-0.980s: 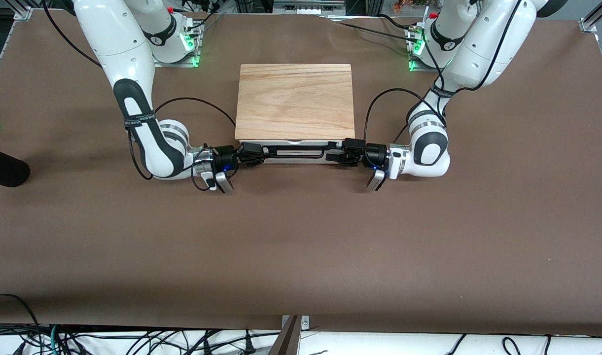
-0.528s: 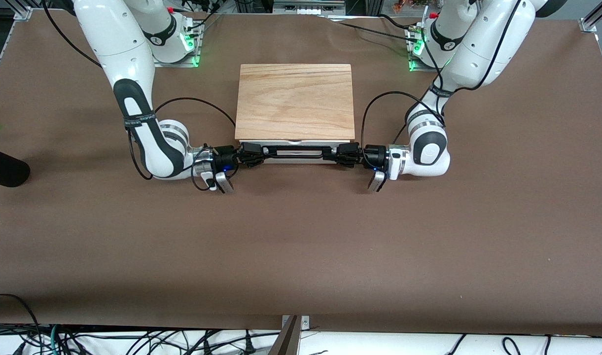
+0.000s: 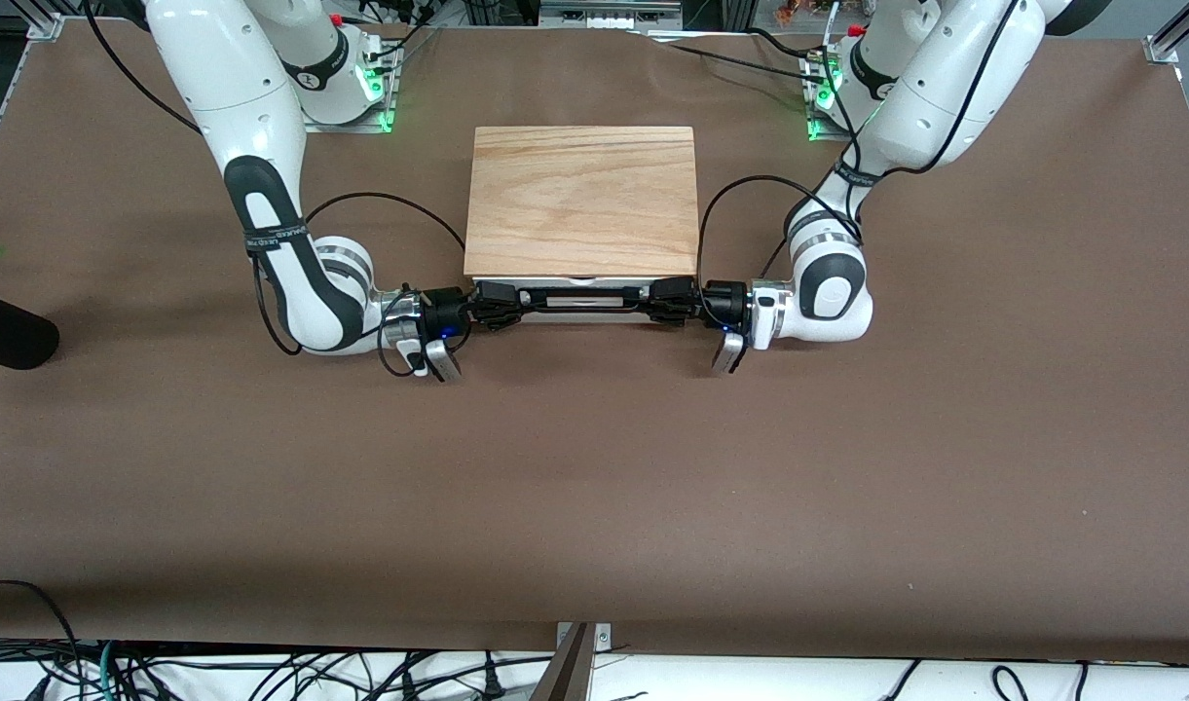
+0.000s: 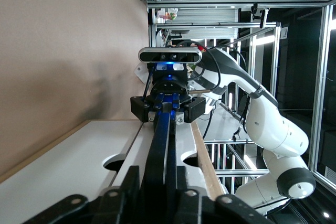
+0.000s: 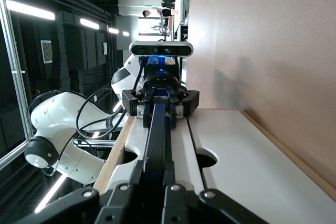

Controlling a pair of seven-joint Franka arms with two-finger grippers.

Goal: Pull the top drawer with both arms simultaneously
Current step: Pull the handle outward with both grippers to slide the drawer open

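**Drawer handle gripped at one end, left gripper still closing**

The top drawer is seen barely protruding under the oak-grained cabinet top. Its black bar handle is clamped by the right gripper, with the left gripper still closing on it, each at its own arm's end.

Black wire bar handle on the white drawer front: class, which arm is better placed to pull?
The right arm: the right gripper grips one end of the handle, while the left gripper is still closing on the other.
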